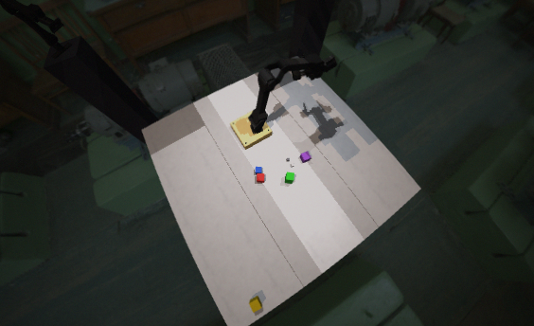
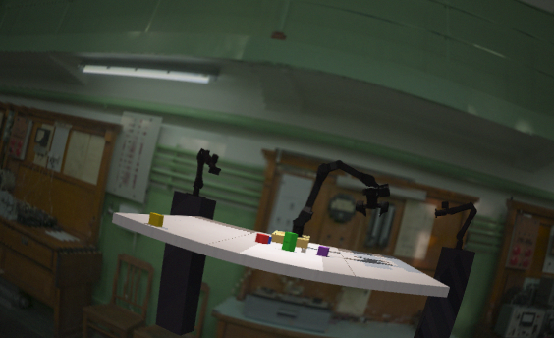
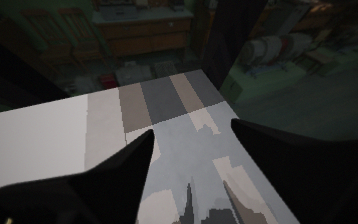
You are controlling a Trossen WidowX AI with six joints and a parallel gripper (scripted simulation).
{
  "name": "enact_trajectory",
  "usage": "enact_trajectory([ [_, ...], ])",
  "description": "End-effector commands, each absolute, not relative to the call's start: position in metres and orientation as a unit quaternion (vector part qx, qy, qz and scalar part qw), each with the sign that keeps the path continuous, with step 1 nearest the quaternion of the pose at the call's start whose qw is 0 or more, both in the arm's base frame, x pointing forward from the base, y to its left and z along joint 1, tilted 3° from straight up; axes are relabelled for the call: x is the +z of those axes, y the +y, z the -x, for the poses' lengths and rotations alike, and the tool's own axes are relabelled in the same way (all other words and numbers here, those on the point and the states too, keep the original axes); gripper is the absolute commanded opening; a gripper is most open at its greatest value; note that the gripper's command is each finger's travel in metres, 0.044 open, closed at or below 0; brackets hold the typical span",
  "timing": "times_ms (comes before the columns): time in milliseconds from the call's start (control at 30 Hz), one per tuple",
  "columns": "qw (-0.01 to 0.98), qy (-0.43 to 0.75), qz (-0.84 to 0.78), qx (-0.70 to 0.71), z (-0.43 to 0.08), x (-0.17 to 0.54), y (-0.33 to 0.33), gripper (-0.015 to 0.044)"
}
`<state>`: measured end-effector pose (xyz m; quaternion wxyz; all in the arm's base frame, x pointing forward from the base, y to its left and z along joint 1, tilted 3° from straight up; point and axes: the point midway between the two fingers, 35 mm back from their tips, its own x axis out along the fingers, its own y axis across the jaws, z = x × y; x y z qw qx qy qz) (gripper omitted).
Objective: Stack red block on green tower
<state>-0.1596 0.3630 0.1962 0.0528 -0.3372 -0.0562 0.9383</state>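
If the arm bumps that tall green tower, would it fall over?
Probably. The green tower stands taller than it is wide, so a sideways nudge may tip it. Its flat faces suggest it would slide or topple, not roll. The open hand is well away.

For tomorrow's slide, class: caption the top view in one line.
Open gripper raised far from red block, which sits beside blue block; green tower stands apart.

Dim greenish room, bright table (image 1: pixel 224 199), blocky arm shadow (image 1: pixel 326 124), soft blurred background, curved edge distortion, ceiling strip light (image 2: pixel 146 73)
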Motion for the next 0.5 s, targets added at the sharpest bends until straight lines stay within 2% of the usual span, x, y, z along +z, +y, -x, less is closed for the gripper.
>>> enact_trajectory([
  [0,0.054,-0.055,0.338,0.938,0.159,0.196,0.363,0.0426],
  [233,0.112,-0.006,0.354,0.928,0.124,0.193,0.371,0.0440],
  [467,0.213,0.093,0.375,0.897,0.060,0.184,0.380,0.0440],
])
